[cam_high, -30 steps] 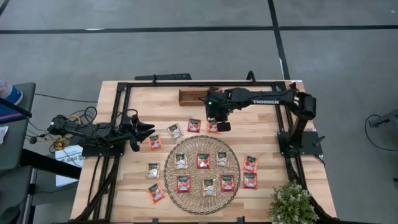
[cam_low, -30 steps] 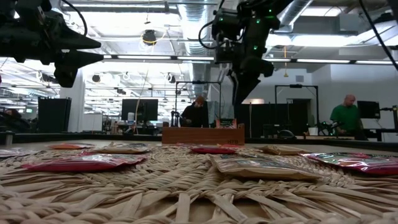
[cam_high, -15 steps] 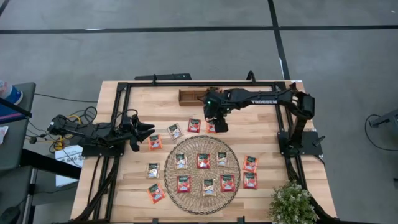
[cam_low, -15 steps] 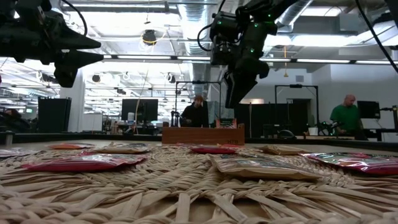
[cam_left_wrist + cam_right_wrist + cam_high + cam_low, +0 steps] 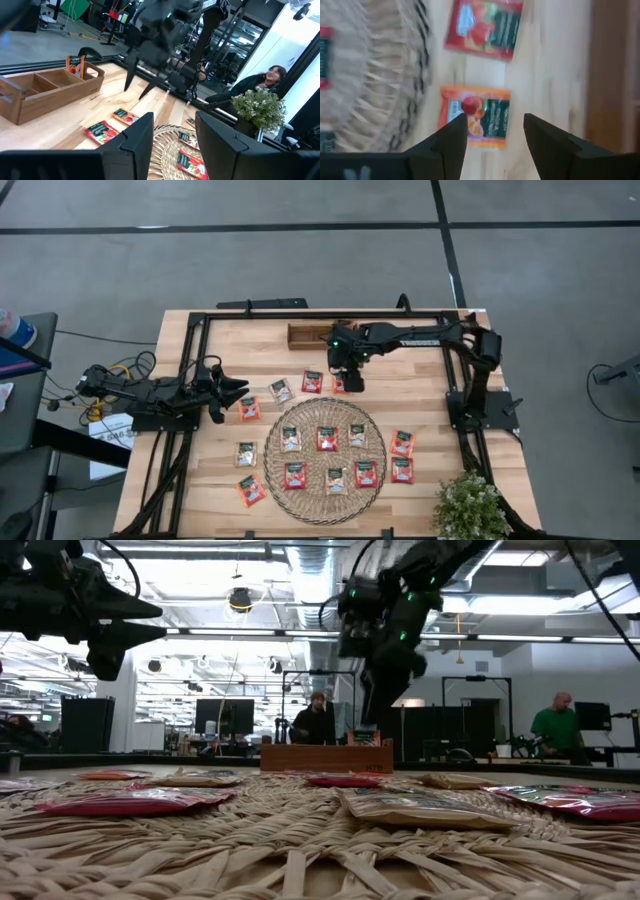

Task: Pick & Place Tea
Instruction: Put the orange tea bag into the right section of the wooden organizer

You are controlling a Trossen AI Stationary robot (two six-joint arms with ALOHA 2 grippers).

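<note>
Right gripper, fingers spread apart and empty, poised directly above an orange tea sachet that lies flat on the bare wood between the woven mat and the wooden tray. Over the last second the fingers have opened from a half-closed stance and the wrist has moved down slightly, so that the sachet now sits framed between the two fingertips in the right wrist view. This suggests an approach for a pick: no grasp has been made, and the descent is not yet done.

A red sachet lies just beside the target; a further cream one lies nearby on the wood. The mat carries six more sachets in two rows, with others scattered on the table to either side. One sachet already stands in the tray's end compartment.

Left gripper, fingers likewise apart, waits at the table's left edge, well clear. The neighbouring red sachet is probably the main obstacle: a finger landing wide could catch it. The sachet's flatness may make the pinch difficult.

People sit in the room beyond.
</note>
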